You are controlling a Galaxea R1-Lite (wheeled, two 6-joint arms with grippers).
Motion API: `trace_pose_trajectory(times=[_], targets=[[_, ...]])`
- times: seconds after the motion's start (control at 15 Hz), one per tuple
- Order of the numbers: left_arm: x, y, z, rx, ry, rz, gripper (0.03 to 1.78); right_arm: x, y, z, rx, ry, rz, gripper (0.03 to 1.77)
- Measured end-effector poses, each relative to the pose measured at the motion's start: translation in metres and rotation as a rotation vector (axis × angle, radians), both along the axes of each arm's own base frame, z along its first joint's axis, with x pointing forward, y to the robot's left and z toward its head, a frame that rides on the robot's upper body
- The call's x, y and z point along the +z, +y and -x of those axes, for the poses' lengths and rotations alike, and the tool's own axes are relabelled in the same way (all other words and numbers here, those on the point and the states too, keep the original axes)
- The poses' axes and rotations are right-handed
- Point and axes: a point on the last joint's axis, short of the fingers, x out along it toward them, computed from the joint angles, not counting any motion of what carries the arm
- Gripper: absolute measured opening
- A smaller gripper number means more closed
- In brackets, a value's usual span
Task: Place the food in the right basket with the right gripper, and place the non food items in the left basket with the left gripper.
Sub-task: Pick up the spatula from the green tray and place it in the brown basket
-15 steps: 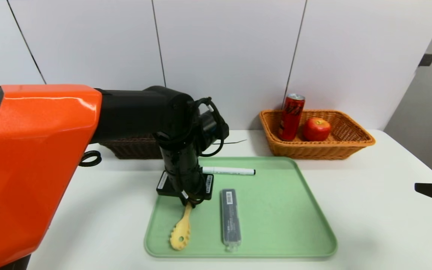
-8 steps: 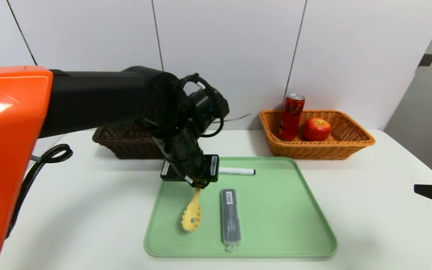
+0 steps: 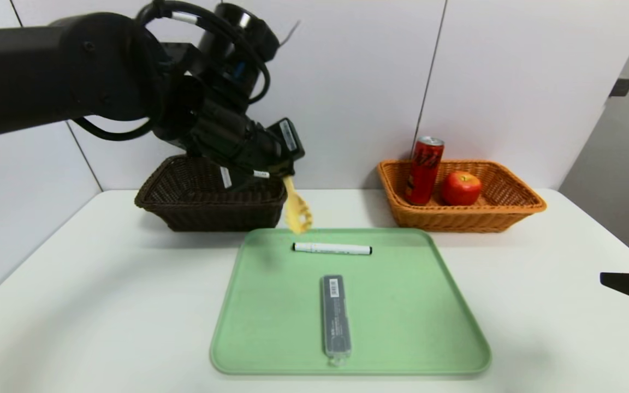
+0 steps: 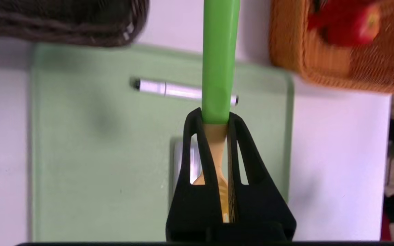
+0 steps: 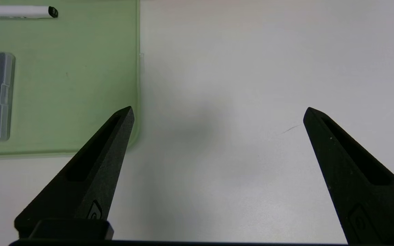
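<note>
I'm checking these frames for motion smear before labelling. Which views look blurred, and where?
Head view: the yellow slotted spoon in the left gripper is smeared, the pen crisp. Left wrist view: orange basket and dark basket are streaked. Right wrist view: sharp, tray edge clean.

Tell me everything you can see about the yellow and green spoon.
The spoon looks like plastic, with a pale yellow slotted head with toothed edges and a bright green handle. The left gripper is shut on it where the yellow part meets the green. It hangs tilted in the air, head down, in front of the dark basket, above the far edge of the green tray, touching neither.
</note>
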Motion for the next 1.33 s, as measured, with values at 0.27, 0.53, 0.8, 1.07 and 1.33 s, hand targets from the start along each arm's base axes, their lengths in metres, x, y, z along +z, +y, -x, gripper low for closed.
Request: trace_pose_trajectory(times=[0.27, 0.53, 0.8, 1.07, 1.33], targets=[[0.016, 0.047, -0.030, 0.240, -0.113, 0.098, 0.12, -0.001, 0.000, -0.001, 0.006, 0.006, 0.009, 1.71], [0.006, 0.086, -0.057, 0.437, -0.071, 0.182, 0.12, -0.001, 0.000, 0.000, 0.015, 0.008, 0.030, 1.71], [-0.014, 0.118, -0.084, 0.594, -0.012, 0.261, 0.12, -0.006, 0.000, 0.000, 0.014, 0.025, 0.037, 1.71], [-0.027, 0.125, -0.096, 0.601, 0.047, 0.314, 0.12, -0.010, 0.000, 0.000, 0.021, 0.036, 0.048, 1.71], [-0.042, 0.132, -0.110, 0.639, 0.085, 0.375, 0.12, -0.011, -0.001, 0.003, 0.023, 0.038, 0.049, 1.71]])
